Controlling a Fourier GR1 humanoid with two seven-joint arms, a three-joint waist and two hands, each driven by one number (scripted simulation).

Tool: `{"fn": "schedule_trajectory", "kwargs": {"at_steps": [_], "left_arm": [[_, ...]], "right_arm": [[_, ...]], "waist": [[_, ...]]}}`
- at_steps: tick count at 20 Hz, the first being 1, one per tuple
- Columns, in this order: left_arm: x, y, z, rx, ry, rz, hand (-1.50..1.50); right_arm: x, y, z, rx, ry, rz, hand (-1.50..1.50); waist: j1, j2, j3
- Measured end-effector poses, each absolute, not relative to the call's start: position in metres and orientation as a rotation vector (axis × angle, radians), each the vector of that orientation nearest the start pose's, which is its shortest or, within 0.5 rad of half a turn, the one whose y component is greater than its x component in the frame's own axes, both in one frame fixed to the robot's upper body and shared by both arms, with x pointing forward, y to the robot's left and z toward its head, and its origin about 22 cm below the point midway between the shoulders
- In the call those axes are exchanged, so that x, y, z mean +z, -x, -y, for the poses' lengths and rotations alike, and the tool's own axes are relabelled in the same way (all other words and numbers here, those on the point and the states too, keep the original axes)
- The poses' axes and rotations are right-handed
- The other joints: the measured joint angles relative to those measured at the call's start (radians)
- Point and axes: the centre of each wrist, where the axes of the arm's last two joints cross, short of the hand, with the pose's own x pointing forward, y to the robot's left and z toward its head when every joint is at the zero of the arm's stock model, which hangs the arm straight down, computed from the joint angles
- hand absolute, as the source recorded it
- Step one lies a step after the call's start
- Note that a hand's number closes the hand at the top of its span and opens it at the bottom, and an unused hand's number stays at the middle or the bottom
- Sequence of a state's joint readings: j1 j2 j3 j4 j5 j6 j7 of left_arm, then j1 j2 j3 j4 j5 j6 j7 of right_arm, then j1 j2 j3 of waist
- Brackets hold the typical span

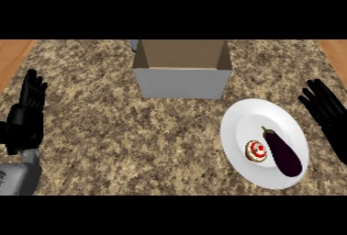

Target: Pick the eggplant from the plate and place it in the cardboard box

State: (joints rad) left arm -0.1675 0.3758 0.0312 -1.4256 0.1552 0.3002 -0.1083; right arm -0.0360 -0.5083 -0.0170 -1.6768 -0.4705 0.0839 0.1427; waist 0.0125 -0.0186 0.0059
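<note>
The eggplant [282, 152] lies on the right half of the plate [257, 114]. Its long axis runs from the stem, far and slightly left, to the fat end, near and right. A small red-topped pastry [255, 151] sits just left of it. Bare counter [136, 137] separates the plate from the open-topped box [181, 83], farther back and left. The right hand [325, 108] is just beside the plate's right rim, fingers straight and spread, holding nothing. The left hand [27, 110] rests open at the left edge.
</note>
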Motion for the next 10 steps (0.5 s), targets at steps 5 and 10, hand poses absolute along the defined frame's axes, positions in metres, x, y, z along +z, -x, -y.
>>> {"fn": "schedule_trajectory", "kwargs": {"at_steps": [5, 10], "left_arm": [[0.037, -0.275, -0.333, -0.058, -0.542, 1.620, 0.00], [0.024, -0.268, -0.342, -0.159, -0.586, 1.504, 0.00]], "right_arm": [[0.080, -0.261, 0.338, 0.319, -0.218, 1.491, -1.50], [0.126, -0.271, 0.335, 0.863, -0.137, 1.498, -1.50]], "waist": [[0.011, 0.019, -0.002], [0.034, 0.022, -0.004]]}}
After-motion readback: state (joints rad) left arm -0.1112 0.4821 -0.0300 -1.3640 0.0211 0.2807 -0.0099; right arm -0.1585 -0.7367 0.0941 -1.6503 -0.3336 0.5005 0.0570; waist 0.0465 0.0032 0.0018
